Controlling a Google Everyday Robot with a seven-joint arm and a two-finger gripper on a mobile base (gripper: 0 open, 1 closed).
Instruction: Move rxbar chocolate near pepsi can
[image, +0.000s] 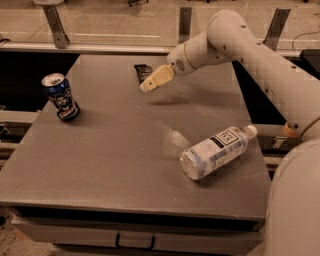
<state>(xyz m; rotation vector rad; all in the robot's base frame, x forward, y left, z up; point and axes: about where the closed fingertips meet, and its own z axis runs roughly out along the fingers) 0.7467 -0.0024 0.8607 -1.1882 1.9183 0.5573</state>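
Observation:
The rxbar chocolate (142, 71) is a flat black bar lying at the far middle of the grey table (115, 165); the gripper partly covers its near right end. The pepsi can (61, 97) stands upright near the table's left edge, well left of the bar. My gripper (148, 85) with cream fingers hangs just above the table, right beside the bar's near end, reaching in from the right.
A clear water bottle with a white label (216, 150) lies on its side at the right front of the table. My white arm (260, 60) crosses the right side. A railing with posts (55, 22) runs behind the table.

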